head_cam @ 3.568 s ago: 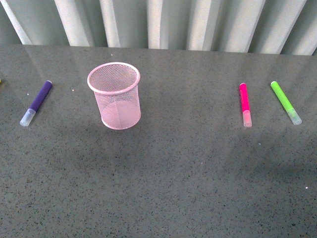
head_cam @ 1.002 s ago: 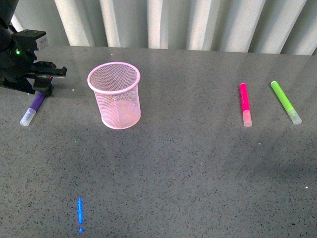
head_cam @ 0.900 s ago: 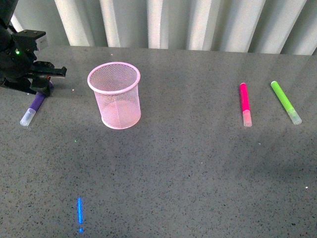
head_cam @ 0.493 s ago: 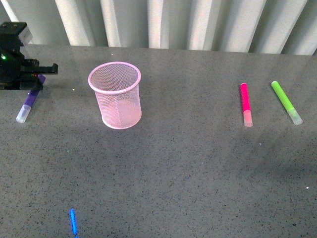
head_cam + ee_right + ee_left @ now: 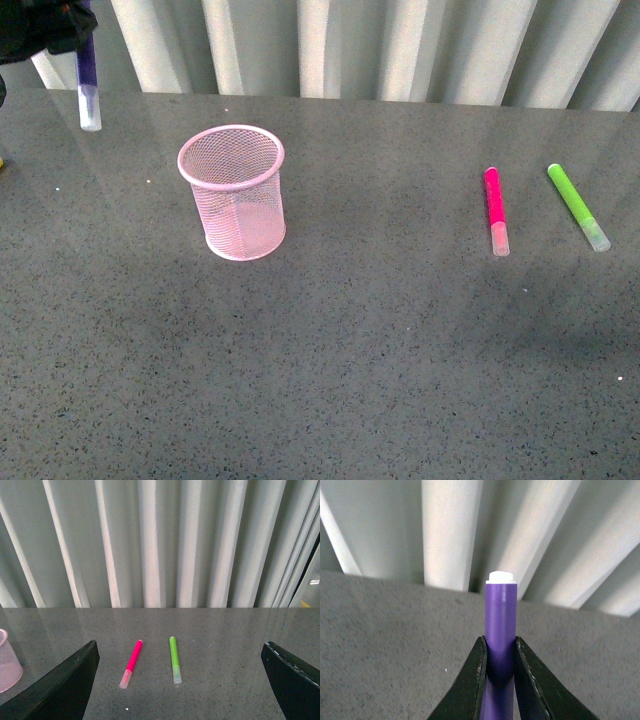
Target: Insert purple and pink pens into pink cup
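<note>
One purple pen point(image 5: 88, 85) hangs cap-down above the table's point(image 5: 350, 380) far-left back corner, clamped in the left gripper point(image 5: 500, 652). To its right the cup point(image 5: 245, 220) stands upright. Well apart from it the pink pen point(image 5: 493, 205) lies flat beside a green pen point(image 5: 575, 203), with the right gripper point(image 5: 180, 647) spread wide.

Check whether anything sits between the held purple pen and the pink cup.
Nothing visible does. The left gripper holds the purple pen cap-down above the table at far left; the pink cup stands upright to its right, mouth open, only bare table between. Pink pen and green marker lie far right.
</note>
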